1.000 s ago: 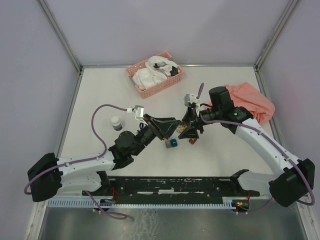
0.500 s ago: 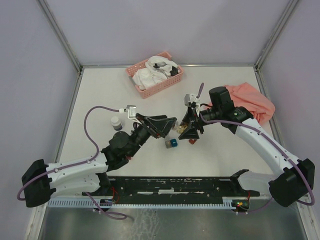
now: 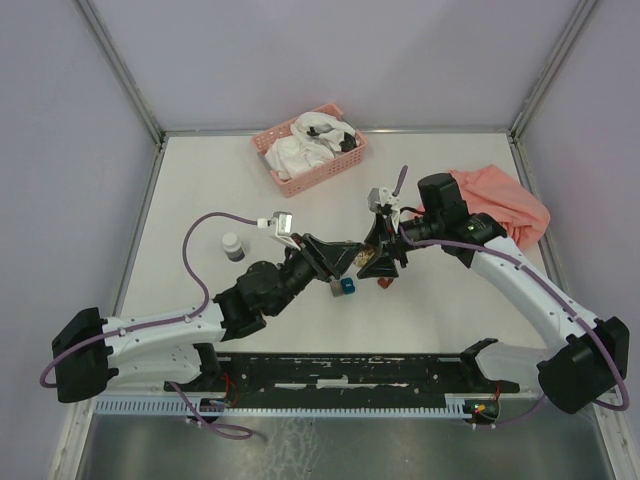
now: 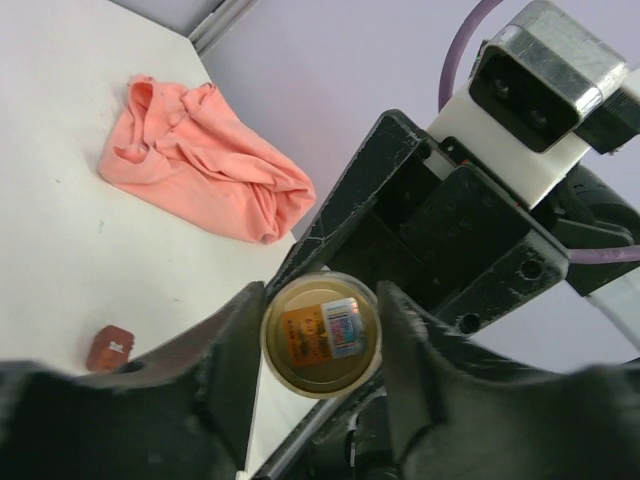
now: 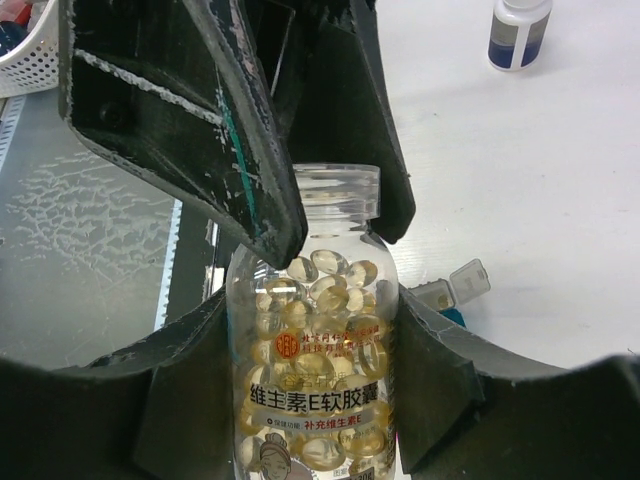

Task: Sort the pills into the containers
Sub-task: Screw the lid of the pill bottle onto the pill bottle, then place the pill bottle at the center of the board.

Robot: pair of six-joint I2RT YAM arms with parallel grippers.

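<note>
The clear jar (image 5: 315, 340) of yellowish pills is clamped by its body in my right gripper (image 5: 312, 400), held above the table at mid-table (image 3: 372, 262). My left gripper (image 3: 345, 258) meets it from the left, its fingers (image 5: 270, 190) closed on the jar's capped neck. In the left wrist view the jar's round top end (image 4: 320, 335), with an orange and barcode sticker, sits between my left gripper's (image 4: 320, 340) jaws. Below lie a teal box (image 3: 348, 287), a grey box (image 3: 335, 288) with its lid open (image 5: 455, 285), and a dark red box (image 3: 383, 283), the last also in the left wrist view (image 4: 110, 347).
A small dark bottle with a white cap (image 3: 232, 246) stands at the left, also in the right wrist view (image 5: 520, 30). A pink slatted basket (image 3: 308, 148) of white cloths is at the back. An orange cloth (image 3: 500, 205) lies at the right.
My left arm drew back slightly and came in again, its wrist turning at the jar's neck. The right arm and the jar stayed in place.
</note>
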